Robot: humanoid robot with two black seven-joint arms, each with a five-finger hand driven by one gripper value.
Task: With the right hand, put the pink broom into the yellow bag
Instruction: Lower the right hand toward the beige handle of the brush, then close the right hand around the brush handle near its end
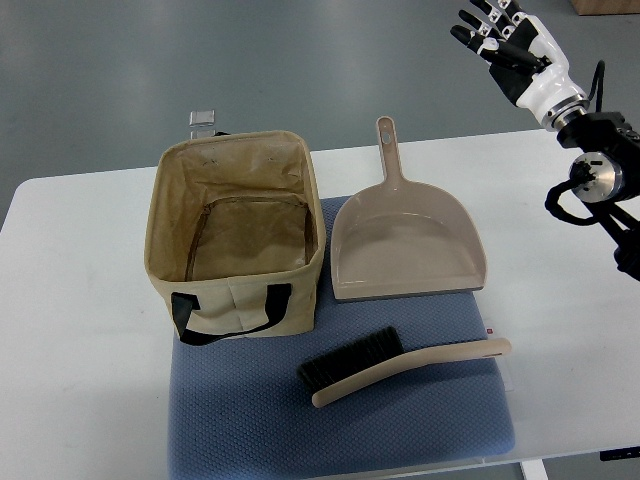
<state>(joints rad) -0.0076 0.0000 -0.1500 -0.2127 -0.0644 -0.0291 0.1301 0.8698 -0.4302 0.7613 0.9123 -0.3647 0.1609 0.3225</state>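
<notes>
White table [80, 300]: 1 bag [237, 235], 1 broom [400, 364], 1 dustpan [407, 240]; right hand [512, 45] raised, fingers spread, empty.

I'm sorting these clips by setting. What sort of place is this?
Probably a lab or test room, not a home: a plain white table on a bare grey floor, with a bag, dustpan and brush laid out neatly on a blue mat.

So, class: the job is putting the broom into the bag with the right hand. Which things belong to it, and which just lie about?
Belong to the job:
broom
bag
right hand

Just lying about:
dustpan
blue mat
</notes>
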